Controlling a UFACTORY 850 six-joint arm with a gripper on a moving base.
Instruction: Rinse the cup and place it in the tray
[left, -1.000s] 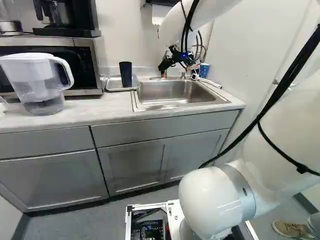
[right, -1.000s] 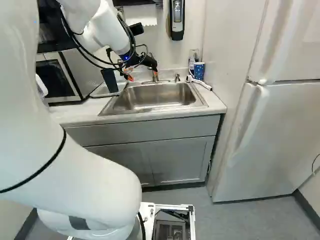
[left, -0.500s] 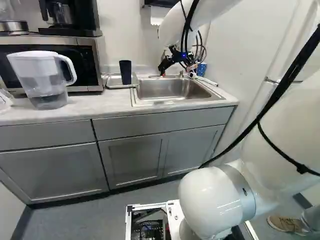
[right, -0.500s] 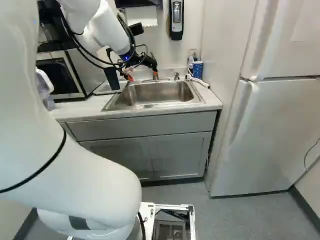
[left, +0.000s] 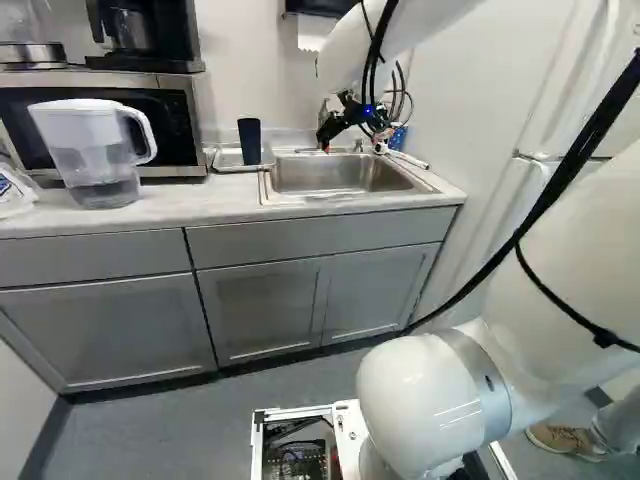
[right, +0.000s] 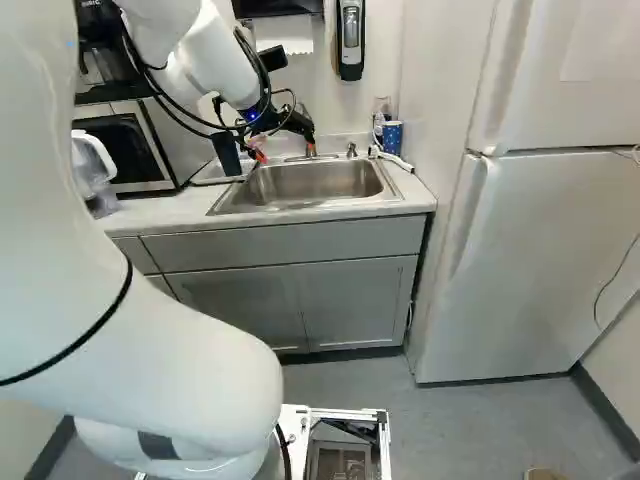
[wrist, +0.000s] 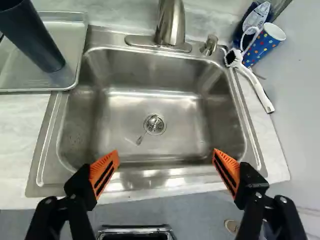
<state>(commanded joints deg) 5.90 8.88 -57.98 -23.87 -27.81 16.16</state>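
Across the middle of the left base view runs one pale, mottled countertop (left: 190, 215), over grey panelled cabinets (left: 265, 305). A grey floor (right: 450, 440) fills the foreground; one tall white refrigerator (right: 530, 260) occupies the right of the right base view.

Set into the counter is one rectangular stainless-steel sink (wrist: 175, 112), with one curved metal faucet (wrist: 170, 25) at its rear. One shallow silver metal tray (wrist: 71, 37) sits beside the sink.

Cups number two: a tall, dark, tapered cup (left: 249, 142) stands upright in the tray; a blue cup with coloured spots (wrist: 262, 45) stands at the sink's opposite rear corner. One white-handled brush (wrist: 257, 87) lies beside the spotted cup.

At the left of the left base view: one clear plastic pitcher with white lid and handle (left: 95, 140), one silver-and-black microwave (left: 178, 125), and one black coffee maker (left: 175, 30) on top of it.

Black gripper (right: 286, 150), one unit: its two orange-padded fingers stand wide apart, holding nothing, with the sink basin ahead of them in the wrist view.
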